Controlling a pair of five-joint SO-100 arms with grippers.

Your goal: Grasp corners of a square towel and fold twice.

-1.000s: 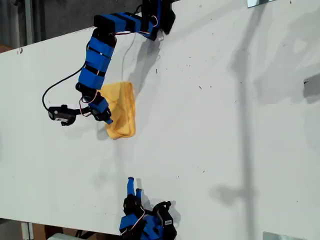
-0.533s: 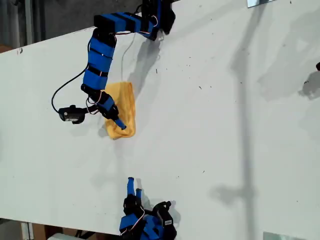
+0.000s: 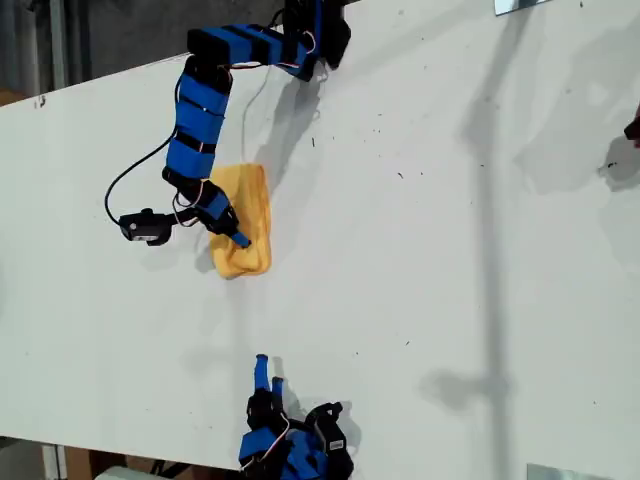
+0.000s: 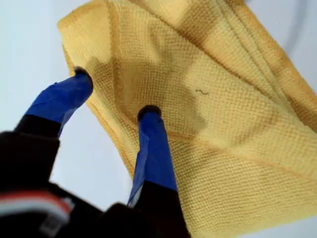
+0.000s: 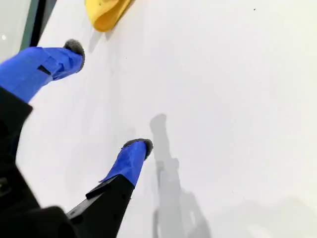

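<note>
The square towel (image 3: 244,220) is seen in the exterior view as a folded yellow-orange bundle on the white surface (image 3: 450,260), toward that view's upper left, with the first claw (image 3: 232,232) lowered onto it. Only the first wrist view gives the detail: the first claw (image 4: 116,96) is spread, one fingertip pressed on the cloth inside the hem and the other at the hemmed edge, so nothing is pinched. Layered folds and one rounded corner (image 4: 67,22) of the towel (image 4: 218,114) are also plain there, which the exterior view blurs. A cable (image 3: 130,170) is looped beside the first arm in the exterior view.

The second claw (image 3: 266,368) is shown near the exterior view's bottom edge, well apart from the towel. In the second wrist view the second claw (image 5: 106,96) is spread over bare surface (image 5: 223,99), with only a tip of the towel (image 5: 105,12) visible far ahead.

Wide bare surface lies to the exterior view's right of the towel and between the two claws. The surface's edge runs close behind the first arm's base at the exterior view's top.
</note>
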